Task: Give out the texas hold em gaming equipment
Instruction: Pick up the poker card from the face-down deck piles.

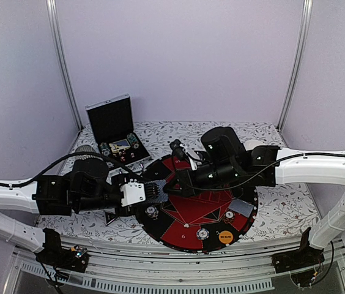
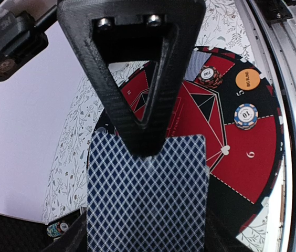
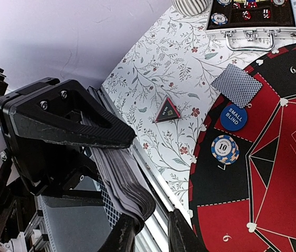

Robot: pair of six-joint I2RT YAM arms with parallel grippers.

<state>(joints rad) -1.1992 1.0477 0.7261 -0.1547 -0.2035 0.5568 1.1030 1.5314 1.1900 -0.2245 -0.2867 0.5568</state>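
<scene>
Dealing looks to be the step in hand: the left claw (image 1: pixel 148 192) is clamped on a deck of playing cards (image 2: pixel 148 199). One black triangular finger presses the top card's back, and the deck hangs in the air over the left rim of the round red-and-black mat (image 2: pixel 245 157). At the deck's free edge sits the right claw (image 3: pixel 150 234), fingers narrowly apart; whether a card is pinched between them I cannot tell.

Already on the mat are a dealt card (image 3: pixel 236 84), a blue small blind button (image 3: pixel 233 117) just beside it, an orange big blind button (image 2: pixel 247 80), and chips (image 2: pixel 246 116) at several seats. A black triangular marker (image 3: pixel 167 111) lies off the mat on the floral bench (image 3: pixel 164 58).

I judge the next move calls for peeling off a single card without dragging its neighbours, then laying it at a seat that lacks one.

The cards are thin, slick-looking, diamond-patterned and slightly fanned. The chips are thick discs with striped edges, and the claw fingers show layered printed plastic.
</scene>
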